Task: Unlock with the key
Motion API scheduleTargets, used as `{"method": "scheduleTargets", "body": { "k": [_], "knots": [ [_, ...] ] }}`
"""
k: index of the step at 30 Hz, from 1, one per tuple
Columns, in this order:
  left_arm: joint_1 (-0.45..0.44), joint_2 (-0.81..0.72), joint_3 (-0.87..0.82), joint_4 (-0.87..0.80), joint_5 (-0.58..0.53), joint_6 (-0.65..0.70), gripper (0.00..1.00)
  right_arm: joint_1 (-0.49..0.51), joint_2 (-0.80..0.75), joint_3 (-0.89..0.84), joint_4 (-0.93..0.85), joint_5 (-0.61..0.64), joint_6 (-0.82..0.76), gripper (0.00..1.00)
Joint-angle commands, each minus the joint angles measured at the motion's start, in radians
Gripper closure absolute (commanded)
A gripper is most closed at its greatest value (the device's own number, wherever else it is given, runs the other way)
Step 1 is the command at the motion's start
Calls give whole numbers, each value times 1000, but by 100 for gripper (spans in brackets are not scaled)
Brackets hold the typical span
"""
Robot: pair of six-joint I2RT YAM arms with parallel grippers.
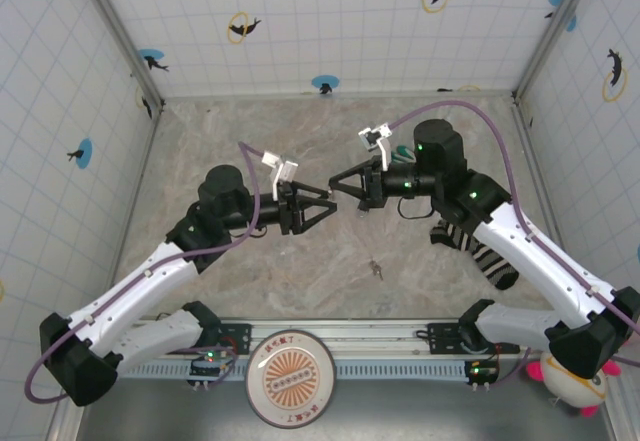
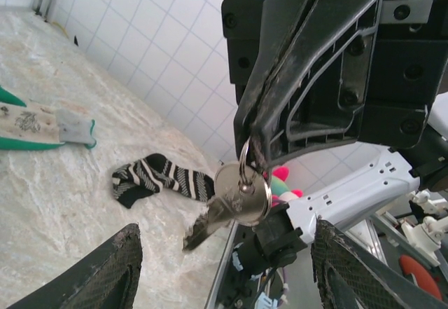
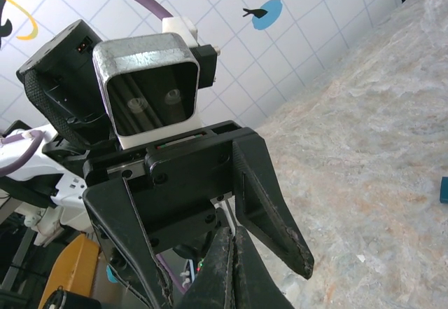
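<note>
Above the middle of the table (image 1: 300,291), the two grippers meet tip to tip. The right gripper (image 2: 255,148) is pinched tight on the ring of the key (image 2: 234,200), so the key hangs down. The left gripper (image 1: 316,209) is spread wide around the key, not touching it.

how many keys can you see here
2: one silvery metal key hangs by its ring from the shut right pincer; one tiny silvery key seems to lie on the grey stone-patterned table. Others may be hidden.
</note>
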Motion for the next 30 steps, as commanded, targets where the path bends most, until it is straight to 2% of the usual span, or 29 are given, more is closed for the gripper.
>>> {"method": "scheduleTargets", "body": {
  "k": [1,4,11,17,23,26,30],
  "knots": [
    [2,13,43,53,27,-3,36,6,-23,-16,48,-20,11,100],
    [-3,20,50,57,37,-5,42,6,-22,-16,49,-20,11,100],
    [-7,1,37,30,23,2,68,-3,-24,-21,50,-20,9,100],
    [-7,-11,38,-18,5,26,81,-8,-27,-24,48,-20,10,100],
    [-7,-11,36,-48,-8,38,84,-16,-36,-33,49,-17,10,100],
    [-7,-13,31,-60,-15,41,82,-21,-43,-38,53,-17,10,100],
    [-7,-20,24,-70,-21,41,84,-29,-50,-45,54,-18,11,100]
  ]
}}
